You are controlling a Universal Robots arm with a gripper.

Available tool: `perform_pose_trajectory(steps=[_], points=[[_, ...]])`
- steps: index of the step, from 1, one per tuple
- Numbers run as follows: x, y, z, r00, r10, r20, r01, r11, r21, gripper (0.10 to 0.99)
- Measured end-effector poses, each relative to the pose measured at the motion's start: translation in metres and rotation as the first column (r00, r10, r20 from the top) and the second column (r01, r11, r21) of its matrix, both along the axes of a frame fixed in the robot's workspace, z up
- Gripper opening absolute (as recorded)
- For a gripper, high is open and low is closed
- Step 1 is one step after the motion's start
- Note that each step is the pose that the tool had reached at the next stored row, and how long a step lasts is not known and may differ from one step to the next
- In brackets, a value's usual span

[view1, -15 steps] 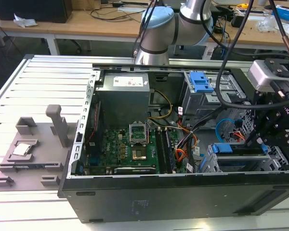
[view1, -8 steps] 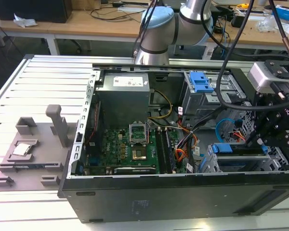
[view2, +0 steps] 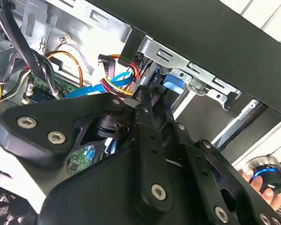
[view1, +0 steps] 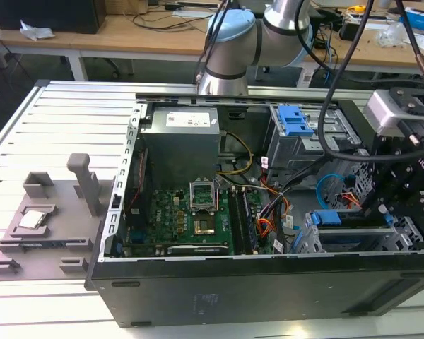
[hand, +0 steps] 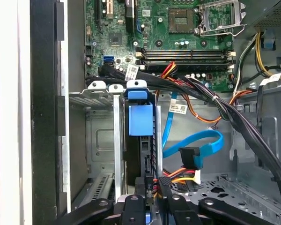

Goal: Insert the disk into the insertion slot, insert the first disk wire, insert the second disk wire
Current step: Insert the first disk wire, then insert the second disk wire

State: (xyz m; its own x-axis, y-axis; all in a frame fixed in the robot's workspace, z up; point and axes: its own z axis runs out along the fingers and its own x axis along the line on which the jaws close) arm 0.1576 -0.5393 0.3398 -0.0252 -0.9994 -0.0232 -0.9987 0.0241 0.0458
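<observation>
In the first wrist view the hand [hand: 150, 200] reaches low into the open computer case [view1: 268, 289]. Its fingers are part open at the dark plug of the first disk wire [hand: 180, 174], right at the disk's [hand: 140, 119] edge. The disk stands seated in the insertion slot [hand: 118, 140], framed by its blue carrier. Just beside it the second disk wire [hand: 201, 140] loops, its plug apart from the disk. A black cable bundle [hand: 234, 117] crowds that side, and the motherboard [hand: 178, 28] lies beyond.
</observation>
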Motion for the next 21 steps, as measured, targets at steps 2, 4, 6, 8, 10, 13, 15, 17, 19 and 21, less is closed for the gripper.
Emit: perform_pose_trajectory(steps=[2, 4, 6, 8, 10, 13, 15, 17, 19, 21], points=[[0.0, 0.0, 0.0085, 1.0, 0.0, 0.0, 0.0, 1.0, 0.0, 0.247], [0.0, 0.0013, 0.0168, 1.0, 0.0, 0.0001, 0.0, 1.0, -0.001, 0.247], [0.0, 0.005, 0.0291, 1.0, 0.0, 0.0003, 0.0, 1.0, -0.002, 0.227], [0.0, 0.0063, 0.0419, 1.0, 0.0, 0.0003, 0.0, 1.0, -0.003, 0.106], [0.0, 0.0062, 0.0437, 1.0, 0.0, 0.0003, 0.0, 1.0, -0.003, 0.106], [0.0, 0.0063, 0.0439, 1.0, 0.0, 0.0003, 0.0, 1.0, -0.003, 0.106], [0.0, 0.0062, 0.044, 1.0, 0.0, 0.0003, 0.0, 1.0, -0.003, 0.106], [0.0, 0.0062, 0.044, 1.0, 0.0, 0.0003, 0.0, 1.0, -0.003, 0.106], [0.0, 0.0062, 0.0441, 1.0, 0.0, 0.0003, 0.0, 1.0, -0.003, 0.106], [0.0, 0.0062, 0.0441, 1.0, 0.0, 0.0003, 0.0, 1.0, -0.003, 0.114]])
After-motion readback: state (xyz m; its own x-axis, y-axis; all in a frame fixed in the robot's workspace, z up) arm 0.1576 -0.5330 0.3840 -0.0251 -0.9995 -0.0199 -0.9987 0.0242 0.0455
